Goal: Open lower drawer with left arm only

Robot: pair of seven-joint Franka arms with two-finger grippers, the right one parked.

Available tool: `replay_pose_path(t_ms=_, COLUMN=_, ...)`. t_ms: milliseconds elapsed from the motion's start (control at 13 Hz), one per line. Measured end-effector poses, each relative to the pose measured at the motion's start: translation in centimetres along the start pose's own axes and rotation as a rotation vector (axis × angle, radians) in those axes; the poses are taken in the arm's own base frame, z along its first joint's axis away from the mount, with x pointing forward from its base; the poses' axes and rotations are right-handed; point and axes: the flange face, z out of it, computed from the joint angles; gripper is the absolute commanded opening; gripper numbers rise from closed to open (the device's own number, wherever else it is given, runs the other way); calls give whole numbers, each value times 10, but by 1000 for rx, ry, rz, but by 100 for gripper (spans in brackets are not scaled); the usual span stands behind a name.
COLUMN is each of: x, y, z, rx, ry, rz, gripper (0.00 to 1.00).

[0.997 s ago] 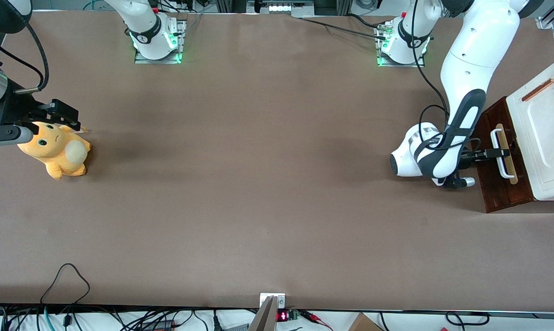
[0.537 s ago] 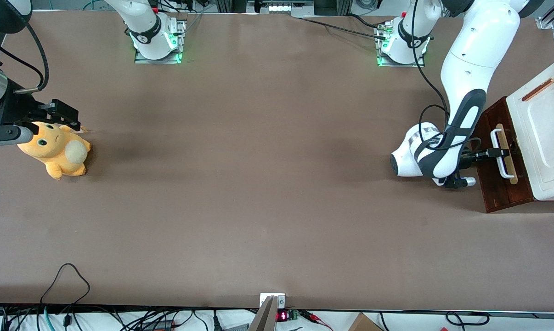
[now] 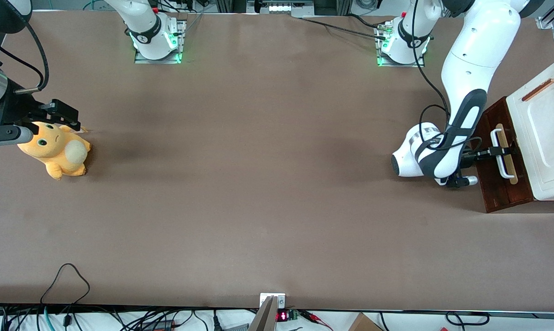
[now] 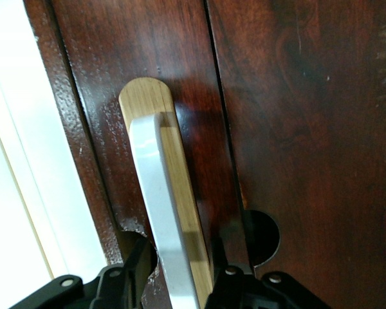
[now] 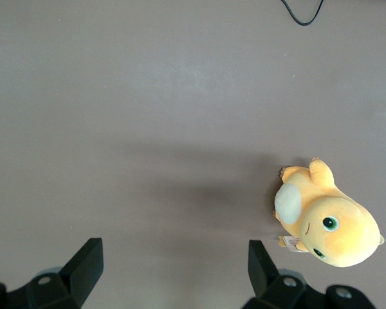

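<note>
**Gripper straddling the lower drawer's white handle**

From the front camera, the left arm (image 3: 465, 69) bends down from its base at the working arm's end of the table and reaches sideways to the small cabinet standing there. Its slim black gripper (image 3: 501, 151) sits at the white loop handle (image 3: 500, 156) of the lower drawer (image 3: 500, 188), about midway along the handle. The drawer's dark reddish-brown front faces the middle of the table, with the handle mounted on a pale wood strip (image 3: 508, 158). Above the drawer is the cabinet's white boxy top (image 3: 545, 138), with an orange-brown slot (image 3: 538, 89) in it. A black cable (image 3: 426, 78) loops from the arm's base down to the wrist. The brown table (image 3: 258, 184) is bare in front of the drawer. Well apart, toward the parked arm's end of the table, lies an orange plush toy (image 3: 56, 151). A loose black cord (image 3: 65, 276) lies on the table's edge nearest the camera.

In the left wrist view, the drawer front (image 4: 296, 129) fills the frame, dark and glossy. The white handle (image 4: 157, 206) runs along the pale strip (image 4: 180, 174), whose rounded end shows past it. The gripper's two black fingers (image 4: 138, 261) stand apart, one on each side of the handle; I cannot tell whether they touch it. A white edge of the cabinet (image 4: 13, 161) borders the dark wood.

The right wrist view shows only the plush toy (image 5: 328, 222) lying on the table (image 5: 148, 129).
</note>
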Motion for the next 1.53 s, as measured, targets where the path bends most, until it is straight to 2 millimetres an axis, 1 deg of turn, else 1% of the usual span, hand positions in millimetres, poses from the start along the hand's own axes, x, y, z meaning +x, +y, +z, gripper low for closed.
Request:
replay_pose_path(t_ms=384, x=0, y=0, z=0, rx=0, ry=0, rz=0, gripper=40)
replay_pose_path(t_ms=997, x=0, y=0, z=0, rx=0, ry=0, rz=-4, gripper=24)
replay_pose_path(t_ms=1534, x=0, y=0, z=0, rx=0, ry=0, rz=-25, gripper=18)
